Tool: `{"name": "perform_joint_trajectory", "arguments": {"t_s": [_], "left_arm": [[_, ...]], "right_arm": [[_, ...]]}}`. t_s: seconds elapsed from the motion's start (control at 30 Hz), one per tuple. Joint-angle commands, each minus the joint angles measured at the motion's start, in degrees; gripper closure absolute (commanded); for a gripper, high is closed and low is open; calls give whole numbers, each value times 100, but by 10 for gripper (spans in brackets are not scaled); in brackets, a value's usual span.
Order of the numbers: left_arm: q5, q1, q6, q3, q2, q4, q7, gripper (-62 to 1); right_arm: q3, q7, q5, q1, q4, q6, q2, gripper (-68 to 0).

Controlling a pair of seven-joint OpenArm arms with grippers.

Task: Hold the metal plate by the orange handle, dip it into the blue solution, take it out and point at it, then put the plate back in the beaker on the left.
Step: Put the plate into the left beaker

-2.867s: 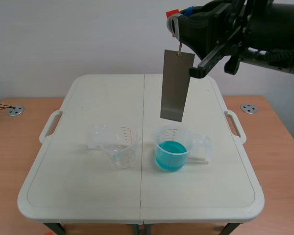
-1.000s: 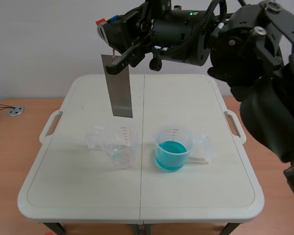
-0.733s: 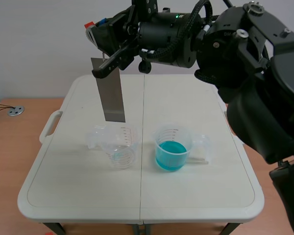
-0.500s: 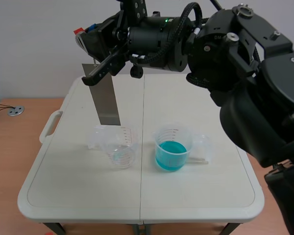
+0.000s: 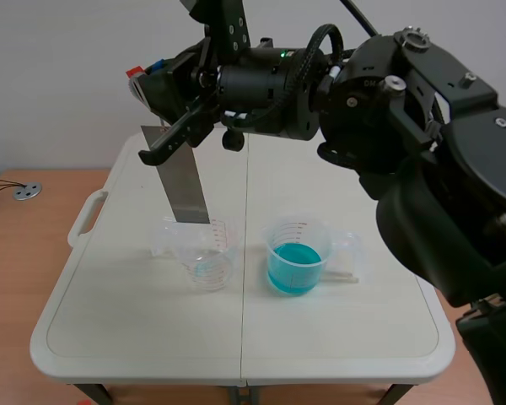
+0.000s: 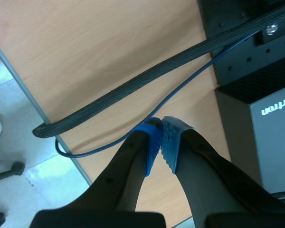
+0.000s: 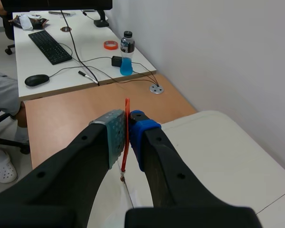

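Right wrist view — right hand [image 7: 127, 127] clenched on orange handle [image 7: 127, 105]; scene view alone — metal plate [image 5: 178, 179] over left beaker [image 5: 205, 255]

Little legible writing: one broken word and two printed scales

In the left wrist view, the grey box [image 6: 275, 137] to the right of the claw bears a short run of white letters, upside down and cut off, so no whole word can be made out. Near the middle of the counter [image 5: 135, 337], the clear beaker [image 5: 207, 253] carries a red graduated scale on its wall, and the beaker with the blue solution [image 5: 295, 257] a darker one; their figures are too small to read. The label on the bottle [image 7: 127, 54] in the right wrist view cannot be read either.
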Motion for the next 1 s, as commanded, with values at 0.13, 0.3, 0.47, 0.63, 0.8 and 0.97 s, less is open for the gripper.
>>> {"name": "perform_joint_trajectory", "arguments": {"t_s": [0.13,0.3,0.47,0.63,0.8,0.97], "left_arm": [[-15,55,-11,7,-2,-11,15,-30],[-15,24,-9,7,2,-26,37,-30],[-15,24,-9,7,2,-87,35,-30],[-13,22,-7,7,63,-136,35,-30],[-13,22,11,7,212,-249,35,-30],[-11,22,13,7,367,-269,37,-30]], "right_arm": [[11,83,35,118,85,-68,-17,-13],[11,85,37,116,85,-90,-17,-13],[11,48,33,114,85,-131,-17,-13],[15,22,17,31,85,-136,-17,-13],[15,17,-11,-109,85,-151,-17,-13],[15,17,-138,-179,79,-157,-15,-13]]}}
